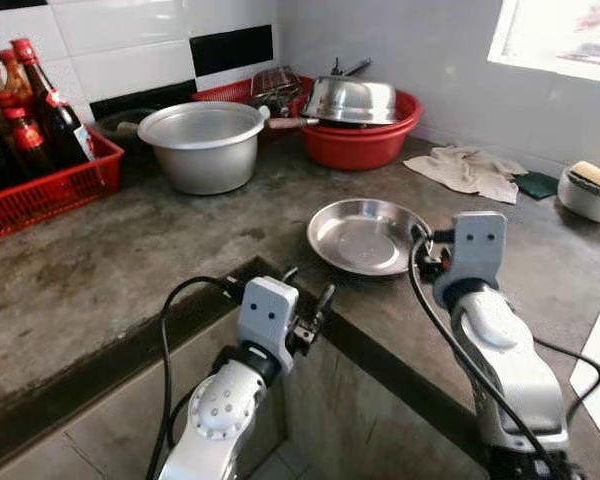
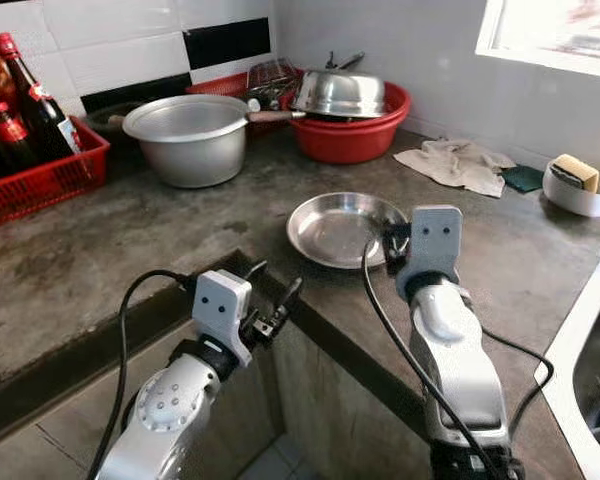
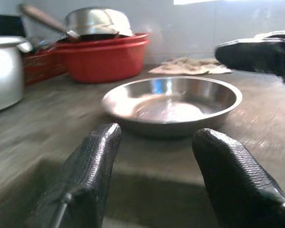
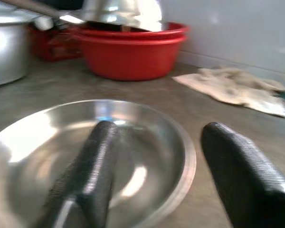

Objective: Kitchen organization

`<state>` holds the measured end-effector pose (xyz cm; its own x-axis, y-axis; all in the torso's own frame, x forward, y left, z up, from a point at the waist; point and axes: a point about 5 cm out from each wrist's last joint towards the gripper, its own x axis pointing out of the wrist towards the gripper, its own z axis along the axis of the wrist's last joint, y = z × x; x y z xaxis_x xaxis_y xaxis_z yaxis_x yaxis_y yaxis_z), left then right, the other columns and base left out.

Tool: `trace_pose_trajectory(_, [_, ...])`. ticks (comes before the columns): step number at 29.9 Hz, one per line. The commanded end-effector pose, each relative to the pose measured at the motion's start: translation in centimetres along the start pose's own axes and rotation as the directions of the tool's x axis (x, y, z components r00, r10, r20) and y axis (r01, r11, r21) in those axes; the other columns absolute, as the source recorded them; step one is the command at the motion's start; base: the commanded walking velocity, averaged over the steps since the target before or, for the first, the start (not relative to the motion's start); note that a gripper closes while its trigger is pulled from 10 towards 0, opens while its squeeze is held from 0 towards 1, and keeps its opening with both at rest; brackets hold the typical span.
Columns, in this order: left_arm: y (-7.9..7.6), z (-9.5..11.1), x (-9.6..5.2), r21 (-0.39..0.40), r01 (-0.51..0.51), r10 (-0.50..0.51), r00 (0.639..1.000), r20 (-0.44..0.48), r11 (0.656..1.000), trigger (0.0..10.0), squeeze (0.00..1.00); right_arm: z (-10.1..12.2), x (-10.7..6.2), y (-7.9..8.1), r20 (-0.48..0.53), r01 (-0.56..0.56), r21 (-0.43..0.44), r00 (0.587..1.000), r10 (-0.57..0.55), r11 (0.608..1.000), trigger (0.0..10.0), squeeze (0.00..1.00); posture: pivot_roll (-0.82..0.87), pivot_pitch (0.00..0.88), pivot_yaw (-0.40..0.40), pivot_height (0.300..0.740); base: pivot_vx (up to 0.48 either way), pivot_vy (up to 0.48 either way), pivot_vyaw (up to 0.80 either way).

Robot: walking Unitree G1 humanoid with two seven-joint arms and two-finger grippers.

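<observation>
Resting on the counter near its inner corner, a steel plate is straddled at its rim by the right gripper.
Both sets of fingers are held apart; the left gripper is poised just short of the plate.

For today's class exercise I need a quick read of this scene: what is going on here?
A robot stands at a kitchen counter. Its right gripper is open at the rim of a steel plate, one finger over the dish and one outside. The left gripper is open too, low at the counter's edge, facing the plate without touching it. The plate lies flat. Behind it stand a pot, a red basin and a crate of bottles.
</observation>
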<state>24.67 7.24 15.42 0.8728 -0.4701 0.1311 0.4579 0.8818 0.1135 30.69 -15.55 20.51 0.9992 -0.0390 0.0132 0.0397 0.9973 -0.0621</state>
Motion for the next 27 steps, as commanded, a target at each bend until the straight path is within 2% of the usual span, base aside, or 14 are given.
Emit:
trace_pose_trajectory(1, [0.0, 0.3, -0.2, 0.003, -0.006, 0.006, 1.000, 0.012, 1.000, 10.0, 0.00, -0.3, 0.9, -0.2, -0.074, 0.038, 0.004, 0.997, -0.037, 0.999, 10.0, 0.00, 0.07, 0.012, -0.038, 0.740, 0.000, 0.000, 0.00])
trace_pose_trajectory(3, [0.0, 0.3, -0.2, 0.003, -0.007, 0.007, 1.000, 0.011, 1.000, 10.0, 0.00, -0.3, 1.6, -0.6, -0.106, 0.092, -0.024, 0.990, -0.094, 0.996, 10.0, 0.00, 0.07, 0.017, -0.043, 0.740, 0.000, 0.000, 0.00])
trace_pose_trajectory(5, [0.0, 0.2, -0.2, 0.003, -0.010, 0.010, 1.000, 0.008, 1.000, 10.0, 0.00, -0.3, 2.2, -1.1, -0.144, 0.147, 0.006, 0.979, -0.144, 0.989, 10.0, 0.00, 0.07, 0.022, -0.044, 0.740, 0.000, 0.000, 0.00])
trace_pose_trajectory(9, [-0.1, 0.2, -0.3, 0.002, -0.011, 0.011, 1.000, 0.004, 1.000, 10.0, 0.00, -0.5, 3.1, -1.6, -0.189, 0.141, -0.019, 0.972, -0.142, 0.990, 10.0, 0.00, 0.07, 0.029, -0.046, 0.740, 0.000, 0.000, 0.00])
trace_pose_trajectory(11, [-0.2, 0.2, -0.3, 0.000, -0.012, 0.012, 1.000, 0.003, 1.000, 10.0, 0.00, -0.4, 4.0, -2.6, -0.211, 0.189, -0.043, 0.958, -0.194, 0.981, 10.0, 0.00, 0.08, 0.035, -0.047, 0.740, 0.000, 0.000, 0.00])
trace_pose_trajectory(13, [-0.1, 0.2, -0.3, 0.001, -0.013, 0.013, 1.000, 0.003, 1.000, 10.0, 0.00, -0.3, 4.2, -2.8, -0.219, 0.200, -0.046, 0.954, -0.205, 0.979, 10.0, 0.00, 0.08, 0.036, -0.047, 0.740, 0.000, 0.000, 0.00])
trace_pose_trajectory(14, [-0.1, 0.2, -0.4, 0.001, -0.014, 0.014, 1.000, -0.001, 1.000, 10.0, 0.00, -0.5, 4.7, -2.8, -0.275, 0.195, -0.016, 0.942, -0.192, 0.981, 10.0, 0.00, 0.08, 0.037, -0.048, 0.740, 0.000, 0.000, 0.00])
trace_pose_trajectory(16, [-0.1, 0.2, -0.4, 0.001, -0.014, 0.014, 1.000, -0.002, 1.000, 10.0, 0.00, -0.7, 4.9, -3.0, -0.310, 0.210, -0.008, 0.929, -0.202, 0.978, 10.0, 0.00, 0.08, 0.038, -0.046, 0.740, 0.000, 0.000, 0.00])
trace_pose_trajectory(17, [-0.1, 0.2, -0.4, 0.002, -0.014, 0.014, 1.000, -0.002, 1.000, 10.0, 0.00, -0.9, 5.1, -3.1, -0.355, 0.221, 0.017, 0.913, -0.201, 0.975, 10.0, 0.00, 0.08, 0.040, -0.051, 0.740, 0.000, 0.000, 0.00])
trace_pose_trajectory(19, [-0.1, 0.2, -0.4, 0.002, -0.015, 0.015, 1.000, -0.002, 1.000, 10.0, 0.00, -1.0, 5.3, -3.0, -0.380, 0.220, 0.049, 0.906, -0.185, 0.974, 10.0, 0.00, 0.08, 0.041, -0.052, 0.740, 0.000, 0.000, 0.00])
trace_pose_trajectory(20, [0.0, 0.2, -0.4, 0.002, -0.017, 0.017, 1.000, -0.003, 1.000, 10.0, 0.00, -1.0, 5.5, -2.8, -0.413, 0.216, 0.093, 0.897, -0.159, 0.972, 10.0, 0.00, 0.08, 0.042, -0.052, 0.740, 0.000, 0.000, 0.00])
trace_pose_trajectory(22, [0.0, 0.2, -0.4, 0.002, -0.018, 0.018, 1.000, -0.003, 1.000, 10.0, 0.00, -1.0, 5.5, -2.8, -0.425, 0.215, 0.109, 0.893, -0.150, 0.971, 10.0, 0.00, 0.08, 0.042, -0.052, 0.740, 0.000, 0.000, 0.00])
trace_pose_trajectory(24, [0.0, 0.2, -0.4, 0.002, -0.019, 0.019, 1.000, -0.005, 1.000, 10.0, 0.00, -0.9, 5.8, -2.7, -0.451, 0.222, 0.169, 0.884, -0.125, 0.960, 10.0, 0.00, 0.08, 0.043, -0.052, 0.740, 0.000, 0.000, 0.00])
trace_pose_trajectory(27, [0.0, 0.1, -0.4, 0.002, -0.019, 0.019, 1.000, -0.007, 1.000, 10.0, 0.00, -0.5, 6.1, -2.8, -0.469, 0.219, 0.172, 0.876, -0.115, 0.961, 10.0, 0.00, 0.08, 0.044, -0.051, 0.740, 0.000, 0.000, 0.00])
